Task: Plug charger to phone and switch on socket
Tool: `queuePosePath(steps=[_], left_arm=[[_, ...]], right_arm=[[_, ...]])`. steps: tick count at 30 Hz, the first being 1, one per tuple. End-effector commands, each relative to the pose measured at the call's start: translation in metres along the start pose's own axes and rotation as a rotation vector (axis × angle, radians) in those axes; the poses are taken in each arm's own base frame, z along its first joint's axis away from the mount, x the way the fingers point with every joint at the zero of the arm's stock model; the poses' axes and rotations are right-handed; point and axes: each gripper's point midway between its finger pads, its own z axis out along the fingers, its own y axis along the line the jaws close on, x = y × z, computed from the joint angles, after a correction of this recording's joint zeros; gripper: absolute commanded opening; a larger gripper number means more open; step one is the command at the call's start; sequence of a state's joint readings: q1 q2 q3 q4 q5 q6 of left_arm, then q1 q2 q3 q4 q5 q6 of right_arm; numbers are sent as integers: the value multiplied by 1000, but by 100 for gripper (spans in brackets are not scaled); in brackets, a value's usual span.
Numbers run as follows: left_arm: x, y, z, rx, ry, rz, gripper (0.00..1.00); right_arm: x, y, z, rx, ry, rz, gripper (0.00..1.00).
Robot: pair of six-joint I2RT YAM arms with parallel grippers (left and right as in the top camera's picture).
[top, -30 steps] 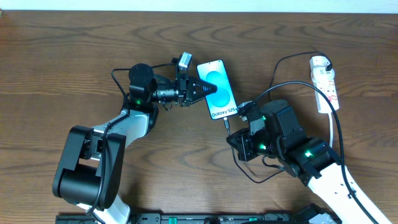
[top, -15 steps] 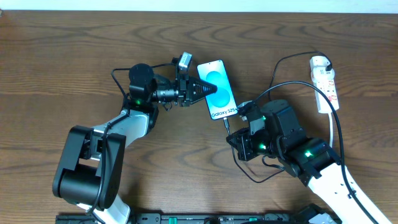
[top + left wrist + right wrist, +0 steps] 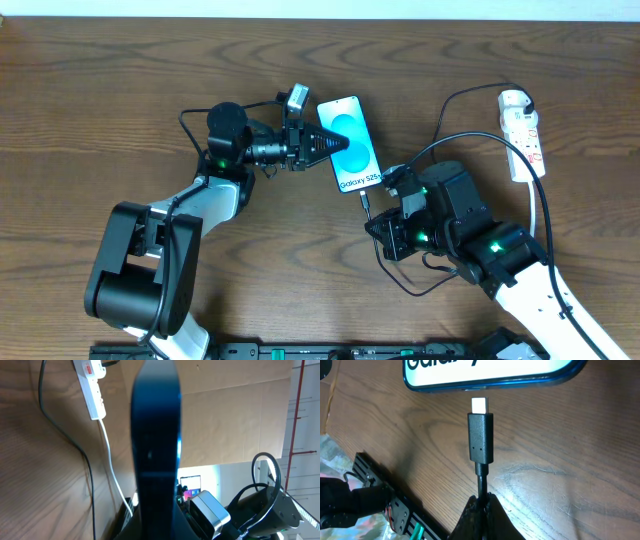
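Above the dark wooden table [image 3: 90, 90], the left gripper [image 3: 334, 143] reaches in from the left. Its black fingers are pinched tight on the left long edge of the slim, dark-edged rectangular phone [image 3: 352, 150]. The phone is held screen-up above the table's middle, showing a bright blue-teal display with oval shapes and black "Galaxy S25+" lettering. In the left wrist view it appears only as a dark blue band seen edge-on.

Just below the phone's bottom edge, the right gripper [image 3: 481, 504] is clamped on the charger [image 3: 480, 440], a long thin black cable, gripping it right behind the small black connector. The connector's silver tip points straight at the phone's bottom edge, very near it but with a sliver of wood showing between them. The rest of the cable loops away to the right.

At the far right lies the socket [image 3: 524, 135], a white elongated power strip with small red marks. A thicker white cord [image 3: 541, 215] trails from it toward the table's near edge.
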State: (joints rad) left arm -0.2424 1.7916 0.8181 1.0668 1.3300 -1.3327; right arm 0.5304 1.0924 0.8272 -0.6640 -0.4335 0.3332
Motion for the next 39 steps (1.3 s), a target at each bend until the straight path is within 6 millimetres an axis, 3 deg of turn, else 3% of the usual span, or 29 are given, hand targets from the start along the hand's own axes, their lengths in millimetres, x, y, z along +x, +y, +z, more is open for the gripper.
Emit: queuePosePath(steps=[1, 39], left_arm=[[-3, -11, 0, 15, 12, 80, 7], [0, -12, 1, 17, 23, 72, 7]], right_arm=[[-1, 7, -4, -21, -9, -2, 1], [-13, 7, -7, -11, -65, -1, 1]])
